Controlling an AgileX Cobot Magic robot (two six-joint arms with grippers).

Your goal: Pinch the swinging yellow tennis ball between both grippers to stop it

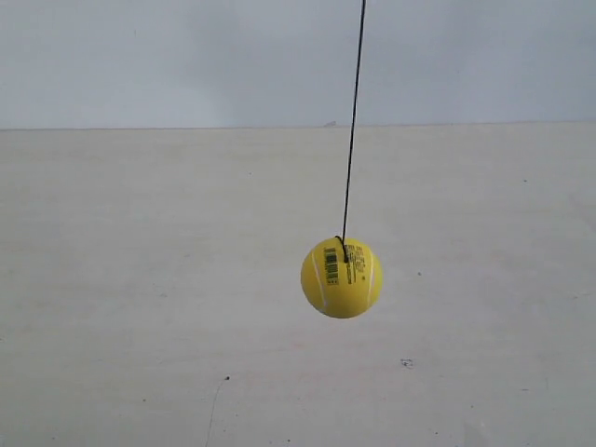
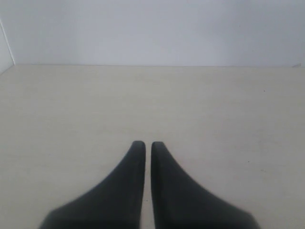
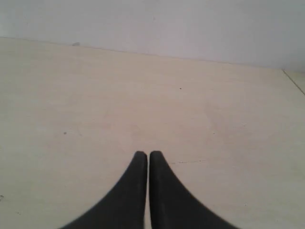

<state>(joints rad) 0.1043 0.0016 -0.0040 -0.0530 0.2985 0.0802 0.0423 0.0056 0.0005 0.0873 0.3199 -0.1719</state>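
Yellow tennis ball [image 1: 341, 277] hangs in mid-air; left gripper [image 2: 144, 143], right gripper [image 3: 144, 153] closed.

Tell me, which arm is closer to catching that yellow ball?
Neither left nor right stands out. The yellow tennis ball hangs alone on its string in the exterior view; neither wrist view shows it. The left gripper and right gripper both look shut over the table.

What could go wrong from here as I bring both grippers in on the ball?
1. The yellow tennis ball shows in neither wrist view, and neither gripper in the exterior view, so lining up is partly blind.
2. It hangs free on a thin string; one gripper touching first would likely knock it away.
3. The left gripper and right gripper are shut to narrow tips, which could glance off the round ball.
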